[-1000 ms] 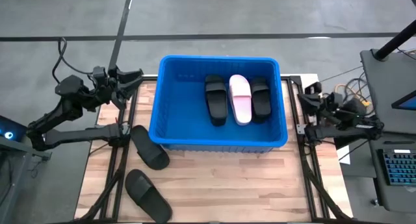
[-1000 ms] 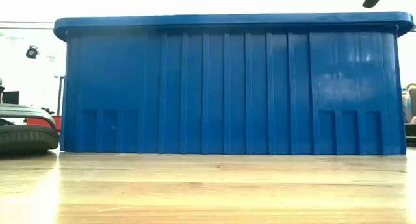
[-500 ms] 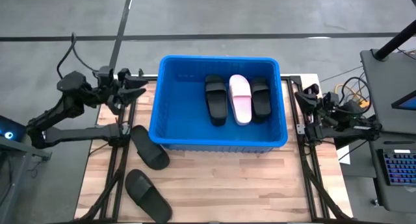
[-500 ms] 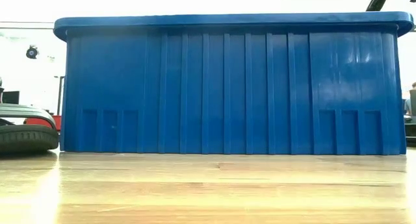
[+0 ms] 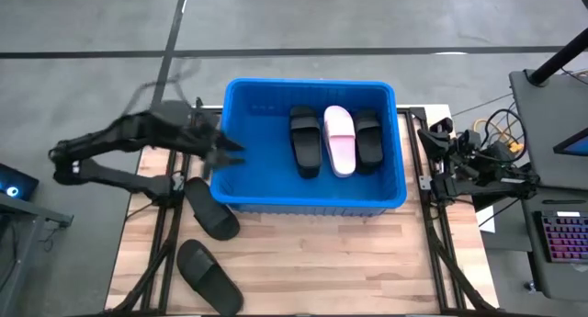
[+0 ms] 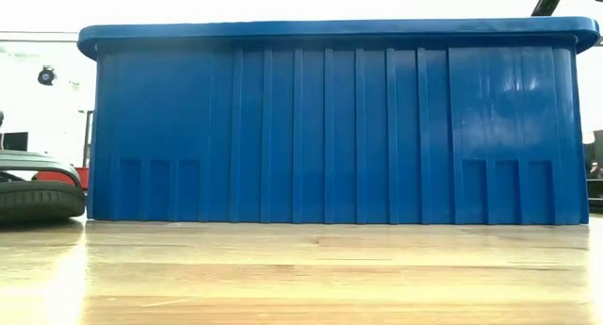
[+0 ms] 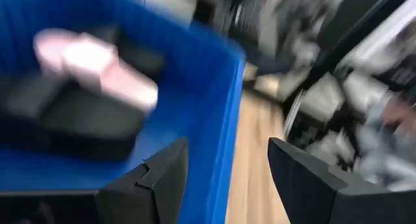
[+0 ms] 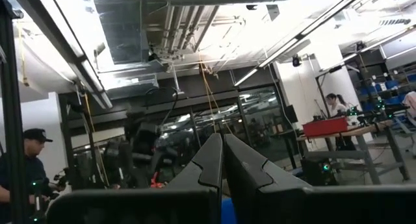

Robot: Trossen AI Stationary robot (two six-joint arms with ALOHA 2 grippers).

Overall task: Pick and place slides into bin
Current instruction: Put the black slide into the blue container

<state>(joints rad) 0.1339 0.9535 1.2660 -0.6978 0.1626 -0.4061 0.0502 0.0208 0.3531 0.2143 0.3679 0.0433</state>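
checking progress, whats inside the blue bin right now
Inside the bin lie three slides side by side: a black slide, a pink slide and another black slide. Whether anything lies under them cannot be seen.

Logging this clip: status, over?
Left gripper open, empty, at the bin wall. Right gripper shut, parked. Three slides binned, two black ones on the table. Nothing blocking.
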